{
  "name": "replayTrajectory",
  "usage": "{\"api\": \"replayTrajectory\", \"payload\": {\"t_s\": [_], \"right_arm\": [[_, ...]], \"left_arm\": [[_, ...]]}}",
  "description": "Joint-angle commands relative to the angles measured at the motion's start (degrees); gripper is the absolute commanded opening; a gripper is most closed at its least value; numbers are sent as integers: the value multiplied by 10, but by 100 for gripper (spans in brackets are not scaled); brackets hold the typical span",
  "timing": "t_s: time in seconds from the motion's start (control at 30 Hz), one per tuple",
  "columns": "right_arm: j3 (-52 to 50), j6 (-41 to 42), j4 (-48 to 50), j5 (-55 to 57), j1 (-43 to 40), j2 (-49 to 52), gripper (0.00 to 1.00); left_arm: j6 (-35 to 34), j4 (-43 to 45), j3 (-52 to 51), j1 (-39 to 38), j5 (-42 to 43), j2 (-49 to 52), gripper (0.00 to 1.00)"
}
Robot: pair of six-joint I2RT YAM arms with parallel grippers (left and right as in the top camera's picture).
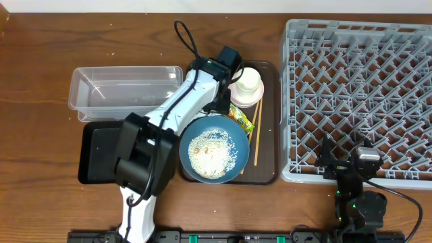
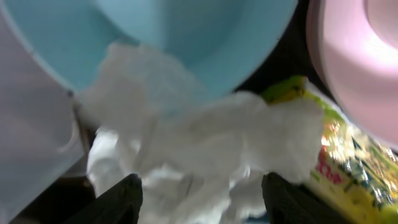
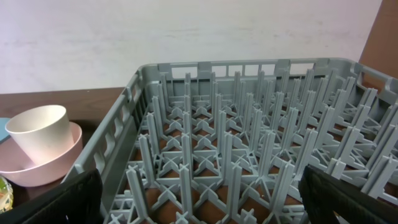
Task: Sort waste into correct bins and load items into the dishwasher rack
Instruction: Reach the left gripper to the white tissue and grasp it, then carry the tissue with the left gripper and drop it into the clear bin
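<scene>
**Napkin pickup on the serving tray.**

- The dishwasher rack [image 1: 358,94] lies straight ahead of the right gripper [image 3: 199,199], whose fingers stand wide apart at the rack's near wall.
- The dark blue bowl-plate [image 1: 214,150], scattered with rice, sits behind the left gripper [image 2: 208,199], toward that arm's base.
- The left gripper's fingers are spread, not yet closed. The crumpled napkin [image 2: 186,143] lies between and just ahead of them.
- The light blue bowl [image 2: 186,37] is beyond the napkin, and the snack wrapper [image 2: 348,168] is just outside the right-hand finger, seemingly touching it.

**Handling (judged).** The napkin is very light, soft and compressible, with no slip risk. It is best pinched at its bunched middle, clear of the wrapper.

**Views.**
- The left wrist camera best shows the napkin, which the arm mostly hides from overhead.
- The overhead view shows the clear tub [image 1: 125,84] and black tray [image 1: 98,155], both on the arm's left.
- The right wrist view shows the cream cup [image 3: 40,130] standing in the pink bowl [image 3: 37,167].
</scene>
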Motion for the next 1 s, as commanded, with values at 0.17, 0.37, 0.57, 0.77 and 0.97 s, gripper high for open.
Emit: {"api": "replayTrajectory", "payload": {"t_s": [0.17, 0.37, 0.57, 0.77, 0.97], "right_arm": [[-1, 1, -2, 1, -6, -2, 99], [-1, 1, -2, 1, -6, -2, 99], [-1, 1, -2, 1, -6, -2, 99], [-1, 1, -2, 1, -6, -2, 99], [-1, 1, -2, 1, -6, -2, 99]], "left_arm": [[-6, 9, -6, 0, -10, 13, 64], [-17, 13, -33, 0, -10, 14, 63], [-16, 15, -45, 0, -10, 13, 29], [-16, 13, -18, 0, -10, -9, 14], [-16, 10, -10, 0, -59, -83, 6]]}}
